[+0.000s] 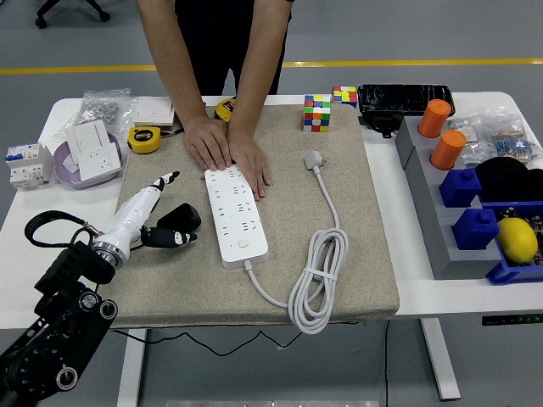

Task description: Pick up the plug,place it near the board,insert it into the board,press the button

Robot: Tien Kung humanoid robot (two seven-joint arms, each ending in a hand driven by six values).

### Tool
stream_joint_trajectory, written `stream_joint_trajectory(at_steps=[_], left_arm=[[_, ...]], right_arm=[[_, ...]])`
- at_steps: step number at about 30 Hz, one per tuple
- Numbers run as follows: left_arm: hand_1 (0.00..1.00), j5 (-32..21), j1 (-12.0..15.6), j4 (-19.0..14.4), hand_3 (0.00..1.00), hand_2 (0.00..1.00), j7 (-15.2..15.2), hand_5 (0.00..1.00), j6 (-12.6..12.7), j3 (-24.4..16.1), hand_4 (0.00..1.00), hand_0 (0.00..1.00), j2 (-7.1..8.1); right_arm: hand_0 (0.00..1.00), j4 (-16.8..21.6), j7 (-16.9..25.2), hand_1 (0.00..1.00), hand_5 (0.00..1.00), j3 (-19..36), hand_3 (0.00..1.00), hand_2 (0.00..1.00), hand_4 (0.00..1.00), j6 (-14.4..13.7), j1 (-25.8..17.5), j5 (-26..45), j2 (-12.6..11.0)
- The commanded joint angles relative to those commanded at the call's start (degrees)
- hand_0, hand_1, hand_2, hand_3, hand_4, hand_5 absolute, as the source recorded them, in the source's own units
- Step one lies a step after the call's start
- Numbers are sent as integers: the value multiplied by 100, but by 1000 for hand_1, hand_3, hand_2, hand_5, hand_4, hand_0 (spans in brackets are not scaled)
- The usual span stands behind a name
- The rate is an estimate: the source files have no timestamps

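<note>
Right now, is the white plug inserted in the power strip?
No. The white plug lies loose on the mat, right of the power strip, which a person's hands hold down.

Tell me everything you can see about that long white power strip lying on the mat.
The power strip is a long, white, plastic-looking bar with rows of sockets and a round button near its closer end. It lies flat on the beige mat, running away from the robot. A person's hands press down on its far end. Its white cable leaves the near end, coils in a bundle to the right, and ends in a white plug lying loose on the mat.
</note>
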Motion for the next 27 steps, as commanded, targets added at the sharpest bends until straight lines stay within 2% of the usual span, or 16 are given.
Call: stream_joint_trajectory(at_steps=[3,4,9,10,15,16,21,22,27], left_arm=[[998,-38,-28,79,947,998,-7,113,35,12,998,998,-20],[980,-55,-46,124,870,934,-13,143,63,17,998,998,-30],[980,-17,-106,247,870,934,-31,143,165,42,998,998,-61],[905,14,-116,270,759,829,-33,161,184,43,998,954,-69],[905,126,-153,402,759,829,-33,161,269,48,998,954,-104],[853,154,-154,425,714,780,-31,150,284,47,998,890,-110],[853,273,-159,511,714,780,-12,150,392,35,998,890,-127],[672,291,-159,518,697,633,-11,149,406,33,998,772,-128],[672,385,-162,541,697,633,6,149,472,8,998,772,-134]], right_arm=[[966,0,-3,891,949,6,877,859,998,0,0,-7,1],[967,0,-4,891,950,12,877,858,998,0,2,-16,0],[967,0,-6,891,950,30,877,858,998,-2,7,-30,0],[966,0,-5,891,949,32,877,858,998,-3,7,-32,-1],[966,0,0,891,949,30,877,858,998,-5,7,-22,-1],[966,0,1,891,950,32,877,858,998,-5,8,-23,-1],[966,0,4,891,950,34,877,858,998,-8,10,-25,1],[966,0,5,892,950,35,876,858,998,-9,10,-27,0],[966,0,3,892,950,42,876,858,998,-10,20,-38,-7]])
